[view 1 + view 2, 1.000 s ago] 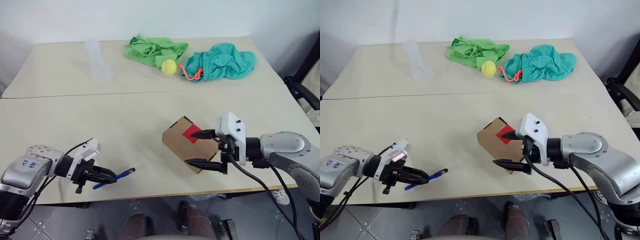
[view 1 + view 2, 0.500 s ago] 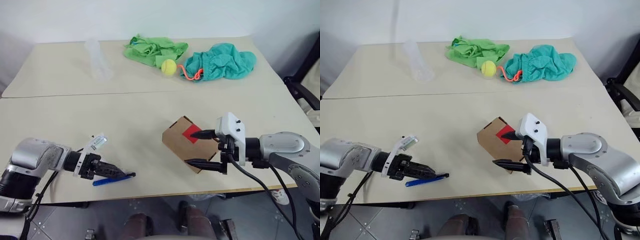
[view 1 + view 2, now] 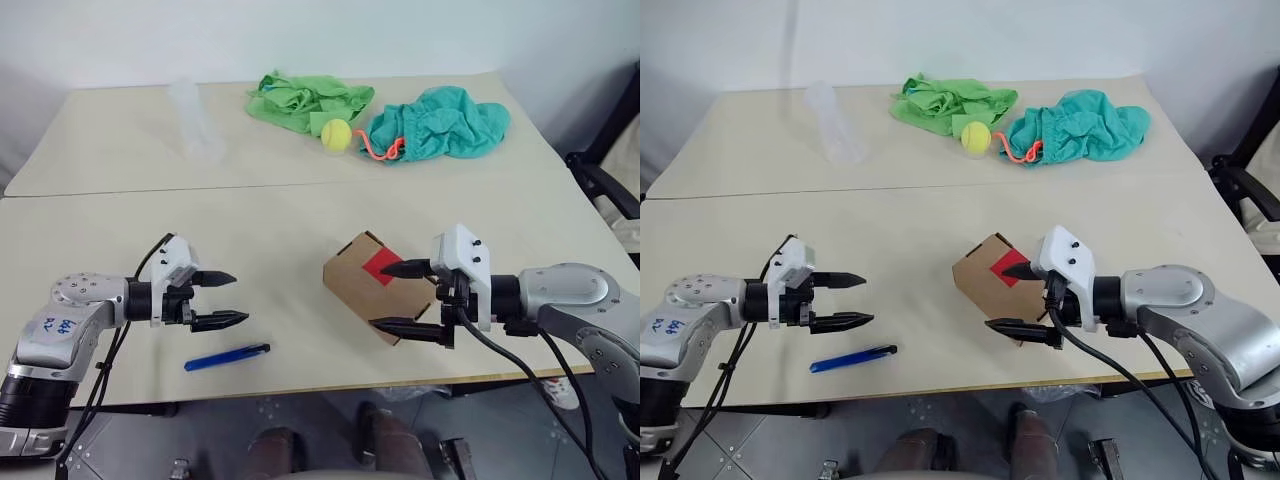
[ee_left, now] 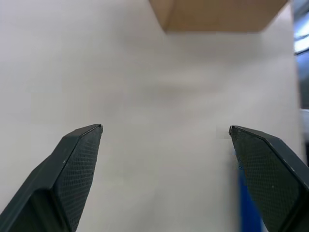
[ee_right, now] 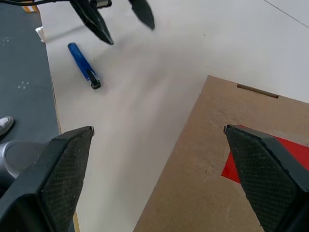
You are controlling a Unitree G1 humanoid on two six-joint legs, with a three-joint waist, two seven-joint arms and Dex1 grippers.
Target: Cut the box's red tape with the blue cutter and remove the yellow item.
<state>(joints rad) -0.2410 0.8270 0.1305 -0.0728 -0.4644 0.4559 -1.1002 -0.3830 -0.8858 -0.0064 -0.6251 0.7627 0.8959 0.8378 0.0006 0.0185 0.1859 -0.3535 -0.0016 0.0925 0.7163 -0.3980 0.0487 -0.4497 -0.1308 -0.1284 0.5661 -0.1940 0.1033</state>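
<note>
The brown box [image 3: 362,290] rests tilted near the table's front right, with the red tape [image 3: 382,265] on its upper face. My right gripper [image 3: 380,296] is open around the box's right end, one fingertip over the tape and the other by the lower edge. I cannot tell if they touch. The blue cutter [image 3: 227,357] lies flat and free near the front edge, also seen as the cutter [image 5: 83,66]. Above and behind it, my left gripper [image 3: 238,298] hangs open and empty, pointing toward the box [image 4: 222,14]. The yellow item is in view at the back.
At the back lie a green cloth [image 3: 310,100], a teal cloth [image 3: 440,122] with an orange cord [image 3: 380,150], and a tennis ball [image 3: 336,132]. A clear plastic cup [image 3: 835,125] lies at the back left. A dark chair [image 3: 600,185] stands off the table's right side.
My left gripper opened and let go of the blue cutter, which now lies on the table. The gripper then rose and moved away from the front edge. The right gripper and box stayed still.
</note>
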